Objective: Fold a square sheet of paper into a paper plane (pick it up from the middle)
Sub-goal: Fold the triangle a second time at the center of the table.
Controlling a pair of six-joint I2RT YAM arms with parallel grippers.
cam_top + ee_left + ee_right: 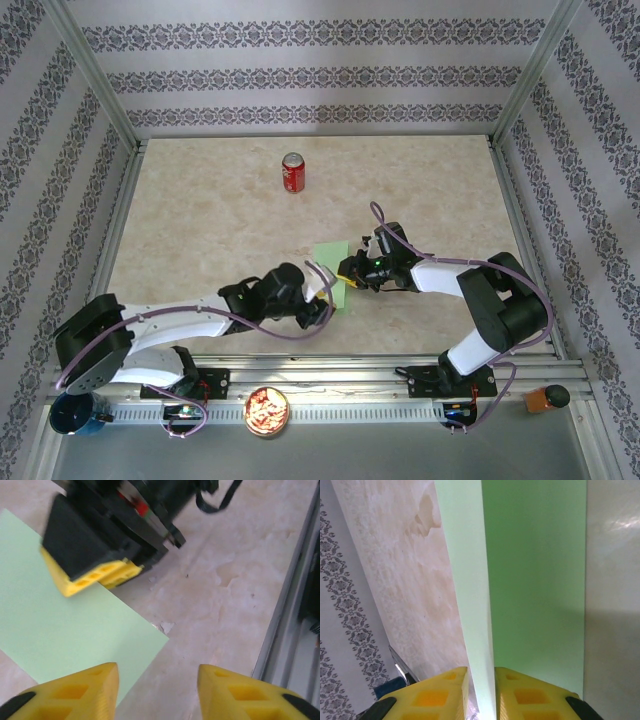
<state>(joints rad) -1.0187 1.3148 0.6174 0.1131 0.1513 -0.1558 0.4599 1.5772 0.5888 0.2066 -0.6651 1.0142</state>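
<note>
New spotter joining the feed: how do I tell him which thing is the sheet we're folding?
Start at the beige marble-patterned table and look just right of its middle, towards the front. The light-green sheet of paper lies there, one edge between the fingers of the right pincer. It is flat and green, unlike the upright red can farther back.

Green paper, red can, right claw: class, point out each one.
green paper [65, 625], left wrist view, flat middle of the sheet.
red can [293, 172], top view, its side.
right claw [480, 682], right wrist view, midway between fingertips.
</note>
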